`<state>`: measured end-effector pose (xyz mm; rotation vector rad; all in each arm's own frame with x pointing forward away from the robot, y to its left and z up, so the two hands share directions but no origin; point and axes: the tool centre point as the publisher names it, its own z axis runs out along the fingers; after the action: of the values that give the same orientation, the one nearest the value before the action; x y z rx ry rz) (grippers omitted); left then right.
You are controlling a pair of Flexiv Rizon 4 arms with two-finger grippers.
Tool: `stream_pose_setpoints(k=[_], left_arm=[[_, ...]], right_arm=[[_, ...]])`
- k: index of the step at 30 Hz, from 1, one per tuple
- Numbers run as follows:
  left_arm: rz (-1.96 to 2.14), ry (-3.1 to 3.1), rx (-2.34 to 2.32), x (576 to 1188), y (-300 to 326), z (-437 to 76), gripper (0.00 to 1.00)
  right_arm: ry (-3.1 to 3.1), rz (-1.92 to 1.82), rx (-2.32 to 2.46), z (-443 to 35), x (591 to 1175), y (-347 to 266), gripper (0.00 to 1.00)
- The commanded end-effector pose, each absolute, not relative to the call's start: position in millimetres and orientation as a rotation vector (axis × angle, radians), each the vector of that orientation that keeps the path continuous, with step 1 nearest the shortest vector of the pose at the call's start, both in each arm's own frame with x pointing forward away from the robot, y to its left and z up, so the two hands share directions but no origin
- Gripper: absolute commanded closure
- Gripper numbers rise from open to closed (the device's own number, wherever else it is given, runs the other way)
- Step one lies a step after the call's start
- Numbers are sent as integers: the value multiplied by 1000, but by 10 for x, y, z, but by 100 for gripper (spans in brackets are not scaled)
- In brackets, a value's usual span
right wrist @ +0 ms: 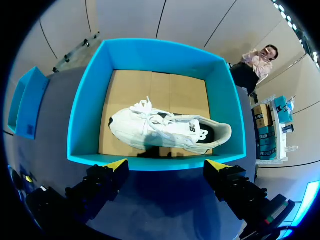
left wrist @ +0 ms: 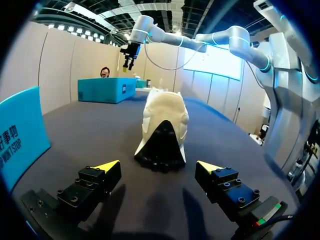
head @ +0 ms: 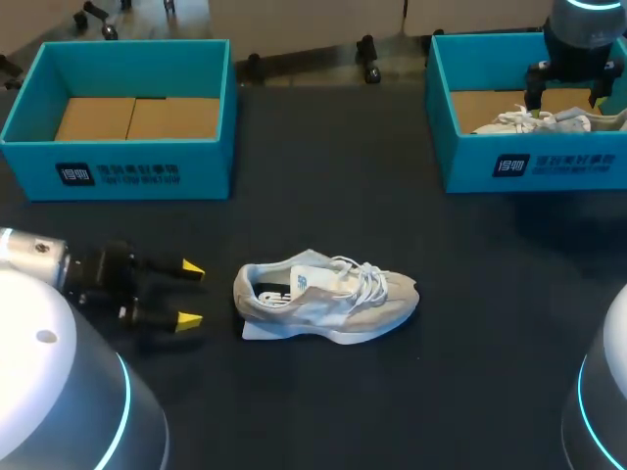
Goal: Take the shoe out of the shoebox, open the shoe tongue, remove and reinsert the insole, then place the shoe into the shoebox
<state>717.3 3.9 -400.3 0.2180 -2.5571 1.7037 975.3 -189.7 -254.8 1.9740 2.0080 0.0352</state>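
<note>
Head view: left arm (head: 44,257) low, jaws apart, facing shoe (head: 328,294).

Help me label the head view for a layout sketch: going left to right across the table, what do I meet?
The left end effector → the loose shoe → the shoebox at the right.

Shoe (head: 328,299) sits mid-counter (head: 323,411), heel toward the left pincer (head: 191,294), which lies just left of it, not touching. Left shoebox (head: 147,171) stands at the far left corner, right shoebox (head: 549,168) at the far right, well apart. Second shoe (right wrist: 167,129) lies inside the right shoebox, with the right pincer (right wrist: 166,165) above that box.
</note>
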Motion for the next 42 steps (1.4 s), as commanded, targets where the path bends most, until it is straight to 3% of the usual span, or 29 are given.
stream_pose_setpoints(k=[1,42], left_arm=[[1700,-2580,244,7144,-128,-4062,0],[1698,-2540,189,7048,-780,-4216,0]], right_arm=[[2006,38,1974,-2551,9746,-1897,0],[2006,38,1974,-2551,9746,-1897,0]])
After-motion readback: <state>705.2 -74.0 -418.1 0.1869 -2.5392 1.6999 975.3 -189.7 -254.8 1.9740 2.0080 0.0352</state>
